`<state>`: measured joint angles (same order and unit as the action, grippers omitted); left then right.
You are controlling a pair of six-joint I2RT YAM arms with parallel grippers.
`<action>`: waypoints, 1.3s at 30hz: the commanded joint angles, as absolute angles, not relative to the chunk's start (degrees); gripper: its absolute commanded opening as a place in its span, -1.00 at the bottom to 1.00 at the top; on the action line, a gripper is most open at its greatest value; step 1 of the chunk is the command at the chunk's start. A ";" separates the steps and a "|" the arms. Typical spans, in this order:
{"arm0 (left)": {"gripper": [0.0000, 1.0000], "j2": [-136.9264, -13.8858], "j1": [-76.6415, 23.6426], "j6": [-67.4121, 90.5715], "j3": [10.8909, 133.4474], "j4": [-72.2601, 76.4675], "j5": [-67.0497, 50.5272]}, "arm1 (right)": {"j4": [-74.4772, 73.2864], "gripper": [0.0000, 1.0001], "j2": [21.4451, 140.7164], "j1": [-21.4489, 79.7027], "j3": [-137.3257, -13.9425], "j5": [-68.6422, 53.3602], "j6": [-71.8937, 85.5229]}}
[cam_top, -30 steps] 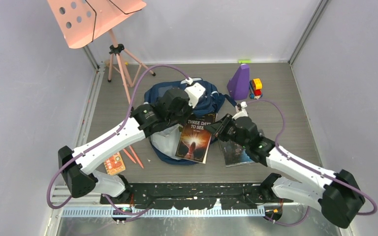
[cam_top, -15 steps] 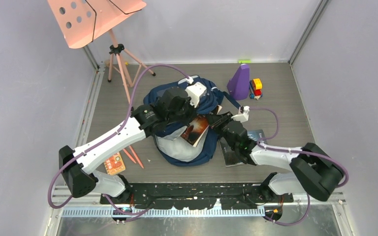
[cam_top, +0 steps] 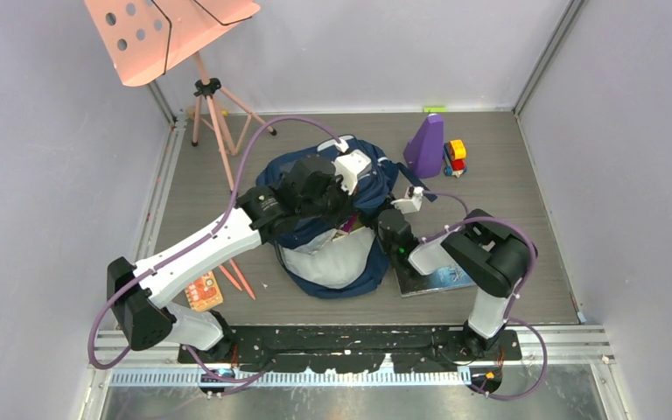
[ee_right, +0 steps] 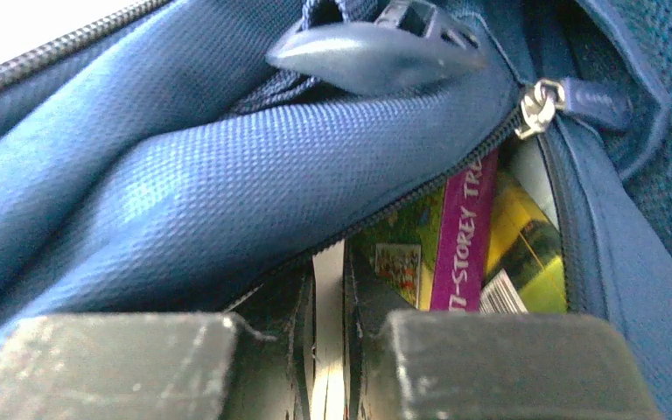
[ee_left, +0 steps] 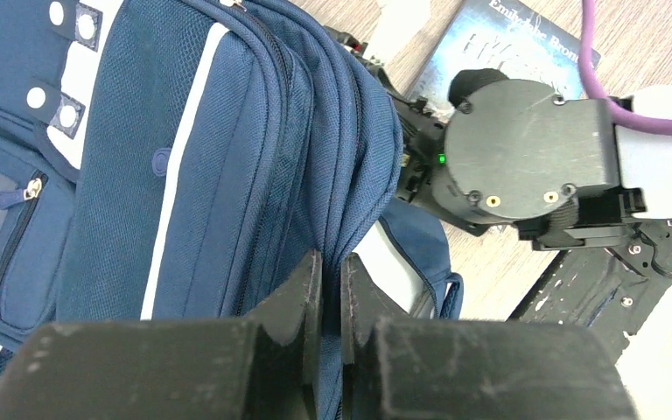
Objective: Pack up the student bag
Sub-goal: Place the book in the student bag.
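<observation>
Left of the purple cone (cam_top: 426, 144), your student bag (cam_top: 332, 261) lies open. Your left gripper (ee_left: 331, 271) pinches its navy rim; your right gripper (ee_right: 326, 284), inside its mouth, clamps the edge of a book (ee_right: 329, 367).

The large navy blue fabric backpack (cam_top: 378, 179) (ee_left: 184, 175) (ee_right: 184, 184), trimmed with white stripes, lies slumped in the middle of the grey desk (cam_top: 507, 175). Its front pockets face up. The main zip (ee_right: 538, 109) is undone, and the mouth gapes toward the near edge, baring pale grey lining (cam_top: 332, 262).
</observation>
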<state>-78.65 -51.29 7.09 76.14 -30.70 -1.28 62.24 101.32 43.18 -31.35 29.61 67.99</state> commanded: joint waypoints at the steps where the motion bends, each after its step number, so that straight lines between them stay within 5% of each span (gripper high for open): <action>1: -1.00 -76.67 -52.20 7.91 77.44 -23.99 -7.13 | 68.25 -0.99 104.22 43.31 -37.43 36.56 64.03; 4: -1.00 -76.32 -52.21 7.91 77.37 -24.14 -6.59 | 67.95 -0.96 106.37 43.33 -39.92 37.66 60.50; 17: -1.00 -79.53 -49.99 6.34 80.09 -30.01 4.98 | 56.38 0.21 97.74 43.68 -35.86 36.28 55.43; 28: -1.00 -81.37 -42.08 7.54 80.35 -31.49 10.75 | 39.51 0.38 76.57 43.68 -24.09 32.42 53.71; 33: -1.00 -82.07 -38.95 3.60 82.20 -34.26 17.17 | 20.88 0.47 64.78 43.68 -25.99 28.66 43.68; 39: -1.00 -82.99 -37.91 1.08 85.21 -38.72 24.67 | 1.98 0.76 55.18 41.75 -29.17 28.77 33.45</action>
